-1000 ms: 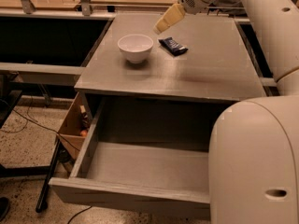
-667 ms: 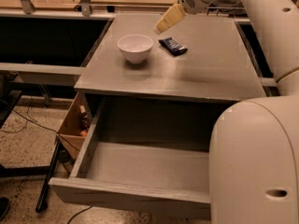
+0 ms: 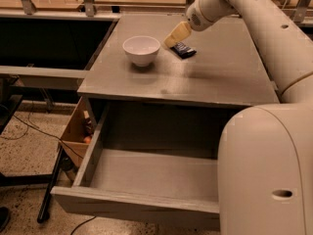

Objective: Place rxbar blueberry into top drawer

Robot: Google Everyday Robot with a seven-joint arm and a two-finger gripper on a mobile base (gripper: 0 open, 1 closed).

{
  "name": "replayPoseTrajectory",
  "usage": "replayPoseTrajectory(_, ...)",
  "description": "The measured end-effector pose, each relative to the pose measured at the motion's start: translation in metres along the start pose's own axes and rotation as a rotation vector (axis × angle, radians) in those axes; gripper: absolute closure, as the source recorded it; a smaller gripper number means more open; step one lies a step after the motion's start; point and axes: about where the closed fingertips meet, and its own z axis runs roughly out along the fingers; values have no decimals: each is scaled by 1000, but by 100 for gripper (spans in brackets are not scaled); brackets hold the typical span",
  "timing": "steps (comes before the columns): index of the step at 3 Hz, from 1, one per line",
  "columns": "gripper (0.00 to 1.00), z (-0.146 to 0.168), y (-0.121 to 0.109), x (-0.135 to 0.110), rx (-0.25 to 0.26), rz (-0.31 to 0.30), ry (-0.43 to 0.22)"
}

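Note:
The rxbar blueberry, a small dark navy bar, lies flat on the grey cabinet top, just right of a white bowl. My gripper hangs at the end of the white arm, just above and to the left of the bar's near end, between the bar and the bowl. The top drawer is pulled wide out below the cabinet top, and its grey inside holds nothing.
A brown cardboard box sits on the floor left of the drawer. Black table legs and cables lie on the speckled floor at the left. My white arm body fills the right foreground. A wooden bench with metal posts runs along the back.
The gripper has come down a little toward the bar. The bar, the bowl and the drawer have not moved.

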Motion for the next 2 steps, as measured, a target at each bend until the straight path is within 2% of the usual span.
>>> replayPoseTrajectory(2,0,22,-21,33,74,80,33)
